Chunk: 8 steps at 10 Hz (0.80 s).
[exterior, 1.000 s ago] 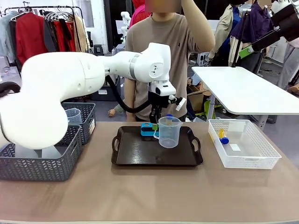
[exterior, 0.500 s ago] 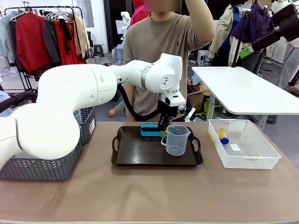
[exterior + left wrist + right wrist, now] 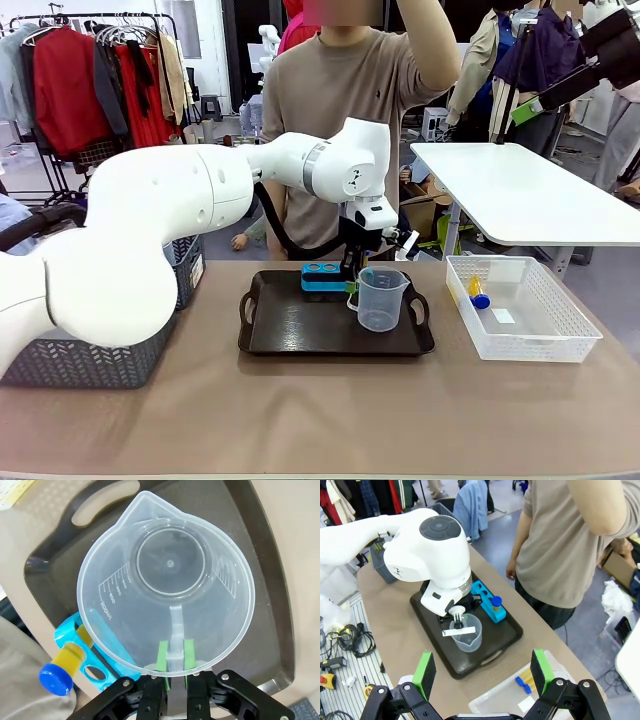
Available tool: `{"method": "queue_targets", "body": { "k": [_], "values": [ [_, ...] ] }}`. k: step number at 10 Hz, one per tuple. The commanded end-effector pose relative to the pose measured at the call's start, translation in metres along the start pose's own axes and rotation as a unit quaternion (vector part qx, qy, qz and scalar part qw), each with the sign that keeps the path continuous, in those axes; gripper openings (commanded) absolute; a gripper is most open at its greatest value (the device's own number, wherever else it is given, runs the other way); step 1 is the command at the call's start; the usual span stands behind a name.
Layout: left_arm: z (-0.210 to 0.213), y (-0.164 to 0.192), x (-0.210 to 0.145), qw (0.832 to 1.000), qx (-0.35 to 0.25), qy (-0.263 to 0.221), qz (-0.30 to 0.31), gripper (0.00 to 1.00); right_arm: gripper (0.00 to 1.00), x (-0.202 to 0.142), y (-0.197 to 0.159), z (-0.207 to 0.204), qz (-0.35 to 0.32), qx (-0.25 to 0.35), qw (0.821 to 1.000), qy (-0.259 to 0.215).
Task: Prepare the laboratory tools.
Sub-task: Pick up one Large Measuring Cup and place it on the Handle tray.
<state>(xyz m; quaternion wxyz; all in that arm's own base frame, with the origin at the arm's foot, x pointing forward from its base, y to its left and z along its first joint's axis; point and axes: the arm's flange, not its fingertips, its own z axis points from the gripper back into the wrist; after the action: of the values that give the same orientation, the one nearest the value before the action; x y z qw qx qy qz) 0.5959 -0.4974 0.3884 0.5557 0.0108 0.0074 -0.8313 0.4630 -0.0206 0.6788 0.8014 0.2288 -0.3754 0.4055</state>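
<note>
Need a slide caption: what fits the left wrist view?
Left gripper shut on the handle of the clear beaker, above the black tray; blue rack and one tube alongside.

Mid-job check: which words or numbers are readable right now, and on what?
"1000": on the wall of the measuring beaker, the graduation nearest the rim.
Smaller numbers further down that scale: too blurred to read.
Small dark marking on the left arm: too small to read.
</note>
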Motion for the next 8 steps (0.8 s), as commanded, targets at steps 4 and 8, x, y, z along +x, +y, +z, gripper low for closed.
{"method": "queue_targets", "body": {
  "k": [4,8],
  "values": [
    [0.003,0.012,0.001,1.000,-0.001,0.011,0.007,0.83,1.00,0.001,0.001,0.000,0.001,0.003,1.000,-0.004],
    [0.023,0.003,-0.003,1.000,0.002,0.007,0.008,1.00,1.00,0.001,0.001,0.000,0.001,0.003,1.000,-0.004]
  ]
}}
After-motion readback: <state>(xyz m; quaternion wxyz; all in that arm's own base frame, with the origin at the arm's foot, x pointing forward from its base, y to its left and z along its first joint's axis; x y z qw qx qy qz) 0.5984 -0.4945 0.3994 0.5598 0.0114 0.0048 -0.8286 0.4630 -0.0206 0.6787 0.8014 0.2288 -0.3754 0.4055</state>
